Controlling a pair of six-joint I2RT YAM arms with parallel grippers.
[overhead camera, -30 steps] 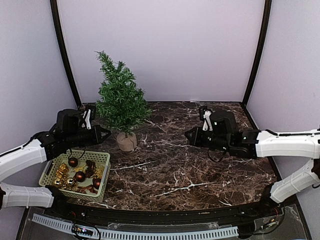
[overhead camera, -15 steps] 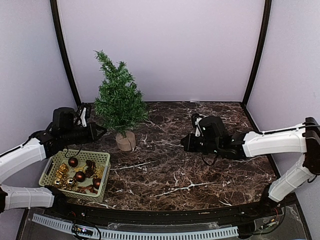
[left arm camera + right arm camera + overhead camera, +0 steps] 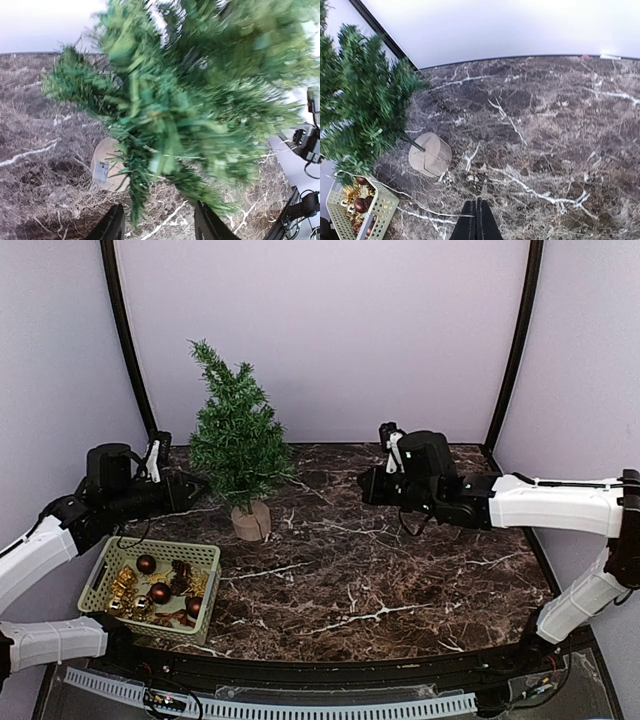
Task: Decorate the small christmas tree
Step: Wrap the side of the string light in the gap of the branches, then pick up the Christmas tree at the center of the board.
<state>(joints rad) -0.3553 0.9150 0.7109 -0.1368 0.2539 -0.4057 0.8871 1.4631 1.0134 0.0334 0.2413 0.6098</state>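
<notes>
Fingers (image 3: 111,227) of the left end effector (image 3: 157,212) stand apart, empty, beside bristly dark-green branches of the small christmas tree (image 3: 238,445); right end effector (image 3: 478,210) pinched closed on a thin pale string, over the veined brown marble desk (image 3: 380,570); the tree's round tan wooden base (image 3: 251,522) stands back left, near a slotted pale-green basket (image 3: 165,546) of glossy ornaments (image 3: 158,592).

The left arm (image 3: 30,555) and right arm (image 3: 550,505) have smooth white rounded link shells, black joints and black wrist blocks, with thin black cables looping below; the right gripper (image 3: 476,204) has 2 slim black fingers
</notes>
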